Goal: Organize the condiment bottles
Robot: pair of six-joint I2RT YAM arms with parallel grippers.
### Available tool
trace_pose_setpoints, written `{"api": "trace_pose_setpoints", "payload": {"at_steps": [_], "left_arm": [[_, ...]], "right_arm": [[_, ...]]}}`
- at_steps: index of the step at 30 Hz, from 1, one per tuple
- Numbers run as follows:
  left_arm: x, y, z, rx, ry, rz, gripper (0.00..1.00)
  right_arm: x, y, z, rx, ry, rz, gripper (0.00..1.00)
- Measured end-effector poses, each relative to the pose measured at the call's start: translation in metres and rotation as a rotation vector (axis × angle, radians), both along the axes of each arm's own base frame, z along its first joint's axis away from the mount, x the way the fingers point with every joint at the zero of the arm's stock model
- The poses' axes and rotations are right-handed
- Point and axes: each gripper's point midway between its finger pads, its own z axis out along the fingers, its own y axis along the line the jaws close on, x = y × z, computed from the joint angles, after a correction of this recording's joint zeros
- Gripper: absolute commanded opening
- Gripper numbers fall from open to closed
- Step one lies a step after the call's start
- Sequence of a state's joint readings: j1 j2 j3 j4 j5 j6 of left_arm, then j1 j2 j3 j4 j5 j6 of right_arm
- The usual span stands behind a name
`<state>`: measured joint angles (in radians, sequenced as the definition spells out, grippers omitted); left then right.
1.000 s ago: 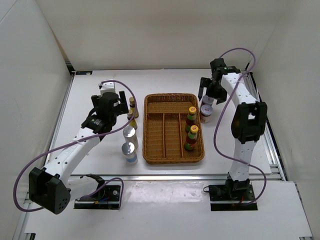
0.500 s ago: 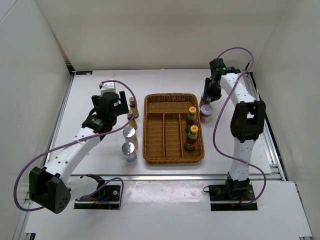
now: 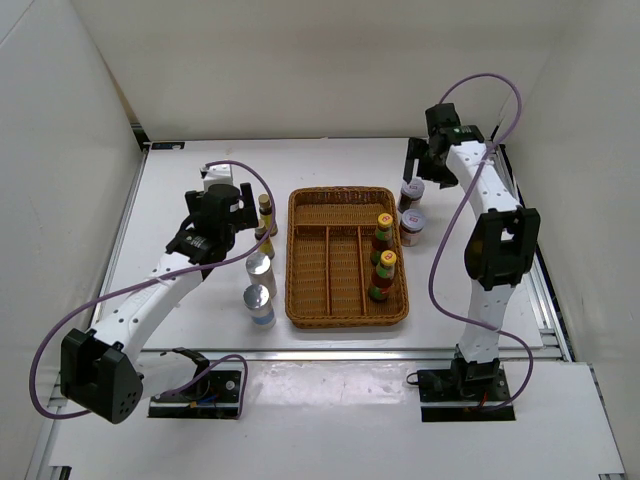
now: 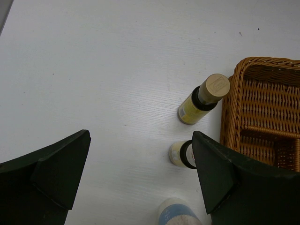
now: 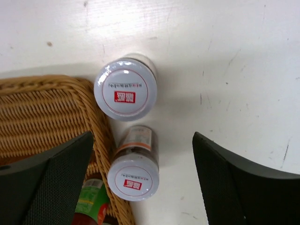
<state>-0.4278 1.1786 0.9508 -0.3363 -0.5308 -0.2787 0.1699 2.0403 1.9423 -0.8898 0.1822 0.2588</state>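
Observation:
Two red yellow-capped sauce bottles (image 3: 383, 232) (image 3: 381, 272) stand in the wicker tray's right compartment. Two white-lidded jars (image 3: 412, 193) (image 3: 412, 226) stand just right of the tray; the right wrist view shows them from above (image 5: 125, 87) (image 5: 133, 176). My right gripper (image 3: 425, 165) (image 5: 142, 136) is open and empty above them. Two dark yellow-labelled bottles (image 3: 266, 213) (image 3: 264, 240) and two silver-topped cylinders (image 3: 261, 270) (image 3: 259, 303) stand in a row left of the tray. My left gripper (image 3: 243, 205) (image 4: 140, 136) is open and empty above the dark bottles (image 4: 206, 96) (image 4: 182, 153).
The brown wicker divided tray (image 3: 345, 322) lies mid-table; its left and middle compartments and the long back one hold nothing. Its rim shows in both wrist views (image 4: 227, 112) (image 5: 47, 82). White walls enclose the table on three sides.
My right gripper has lifted and drawn back from the far white-lidded jar, toward the back of the table. The left arm has hardly moved. No bottle has shifted.

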Motion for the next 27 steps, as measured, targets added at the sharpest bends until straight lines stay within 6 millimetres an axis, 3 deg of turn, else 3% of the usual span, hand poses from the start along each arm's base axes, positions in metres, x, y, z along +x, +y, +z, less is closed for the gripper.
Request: {"api": "trace_pose_setpoints", "payload": {"at_steps": [7, 13, 16, 19, 27], "left_arm": [[0.001, 0.0, -0.004, 0.005, 0.011, 0.0, 1.0], [0.001, -0.001, -0.005, 0.006, 0.014, 0.0, 1.0], [0.002, -0.001, -0.008, 0.01, 0.021, 0.0, 1.0], [0.002, -0.001, -0.01, 0.012, 0.027, 0.0, 1.0], [0.002, -0.001, -0.01, 0.012, 0.027, 0.0, 1.0]], "right_arm": [[0.014, 0.005, -0.002, 0.03, -0.011, 0.016, 1.0], [0.031, 0.013, -0.038, 0.057, 0.043, 0.03, 0.97], [0.03, 0.014, -0.057, 0.059, 0.088, 0.029, 0.94], [0.026, 0.014, -0.066, 0.059, 0.118, 0.024, 0.83], [0.026, 0.01, -0.063, 0.037, 0.109, 0.003, 0.46]]}}
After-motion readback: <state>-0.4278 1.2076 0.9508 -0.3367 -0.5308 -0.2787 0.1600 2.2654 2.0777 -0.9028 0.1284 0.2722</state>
